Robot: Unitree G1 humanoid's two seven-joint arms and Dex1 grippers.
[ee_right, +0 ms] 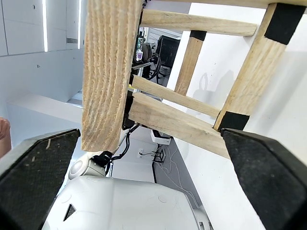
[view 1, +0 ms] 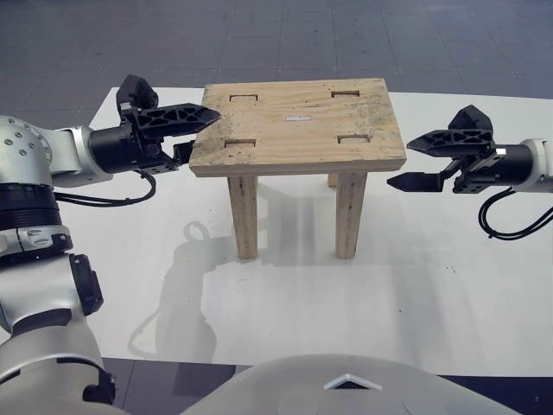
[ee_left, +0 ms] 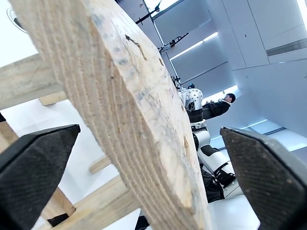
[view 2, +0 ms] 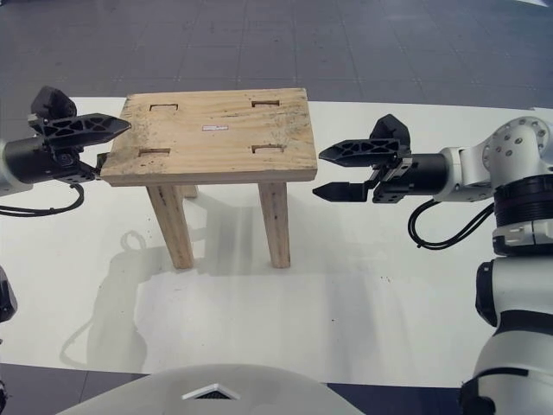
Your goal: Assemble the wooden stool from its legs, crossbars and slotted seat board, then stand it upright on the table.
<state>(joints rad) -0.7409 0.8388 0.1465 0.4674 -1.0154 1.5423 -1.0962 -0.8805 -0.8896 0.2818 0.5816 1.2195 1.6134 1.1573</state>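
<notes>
A wooden stool stands upright near the far middle of a white tabletop [view 1: 432,285]. Its slotted seat board [view 1: 298,121] faces up, with four rectangular slots near the corners. The two front legs [view 1: 244,216] are in full view. The back legs are almost wholly hidden under the seat, with only a sliver of one showing. From the head views the crossbars are hidden too. They show from the right wrist view, as pale bars [ee_right: 196,23] running between the legs below the seat.

The left gripper [view 1: 197,131] is at the seat board's left edge. Its fingers are spread, one above the board's near left corner and one below it, so the edge sits between them. The lower finger is partly hidden by the wood. In the left wrist view there is clear space between the board and each dark fingertip [ee_left: 33,167]. The upper finger is not touching the top surface.

The right gripper [view 1: 400,162] hangs just beside the seat's right edge, level with it. Its fingers are spread wide, holding nothing and touching nothing.
</notes>
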